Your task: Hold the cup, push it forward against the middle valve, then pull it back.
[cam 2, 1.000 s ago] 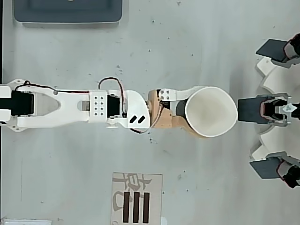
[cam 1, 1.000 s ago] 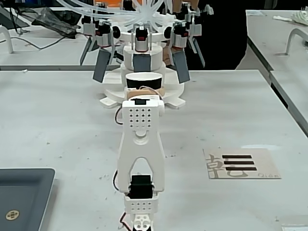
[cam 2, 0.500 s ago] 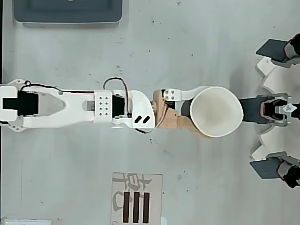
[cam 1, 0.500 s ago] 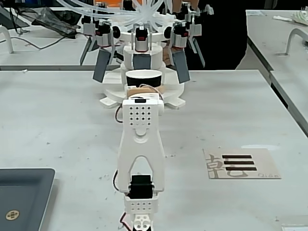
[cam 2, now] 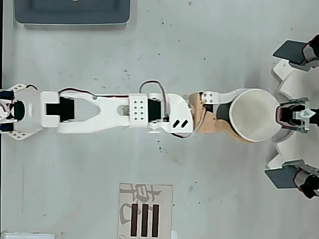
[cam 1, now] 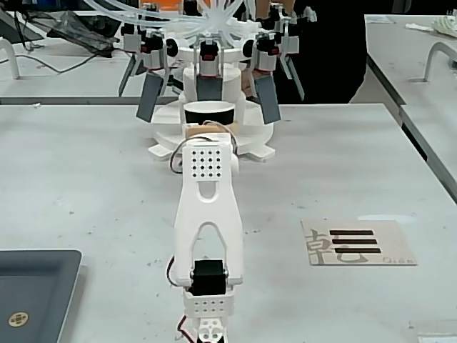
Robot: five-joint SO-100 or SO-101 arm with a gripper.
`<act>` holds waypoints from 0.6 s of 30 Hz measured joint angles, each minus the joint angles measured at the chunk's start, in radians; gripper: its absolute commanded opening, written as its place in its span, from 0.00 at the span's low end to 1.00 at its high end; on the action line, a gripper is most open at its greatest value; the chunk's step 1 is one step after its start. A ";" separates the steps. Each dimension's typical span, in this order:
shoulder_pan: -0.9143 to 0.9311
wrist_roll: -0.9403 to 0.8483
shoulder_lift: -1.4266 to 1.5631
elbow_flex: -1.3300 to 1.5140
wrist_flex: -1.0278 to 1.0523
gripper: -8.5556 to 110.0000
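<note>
The cup [cam 2: 254, 114] is round with a white rim and a dark side band, and in the fixed view the cup [cam 1: 209, 112] stands just past my white perforated wrist block. My gripper [cam 2: 238, 115] is shut on the cup, with one white finger [cam 2: 212, 97] and one tan finger [cam 2: 234, 135] on either side of it. The middle valve [cam 1: 209, 87], a flat grey plate under a head with a red spot, hangs directly behind the cup. From overhead the cup's far rim reaches the valve head [cam 2: 294, 114]; contact cannot be confirmed.
Slanted grey plates [cam 1: 150, 96] [cam 1: 265, 96] flank the middle one over the white dispenser base [cam 1: 253, 146]. A dark grey tray [cam 1: 36, 286] lies near the arm's base. A card with black bars [cam 1: 357, 243] lies on the table to the right in the fixed view.
</note>
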 measured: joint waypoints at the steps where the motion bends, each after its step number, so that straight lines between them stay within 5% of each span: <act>1: 0.000 0.000 -0.031 -0.061 0.028 0.11; 8: 0.000 0.000 -0.094 -0.158 0.058 0.11; 18: 0.000 0.000 0.293 0.391 -0.066 0.11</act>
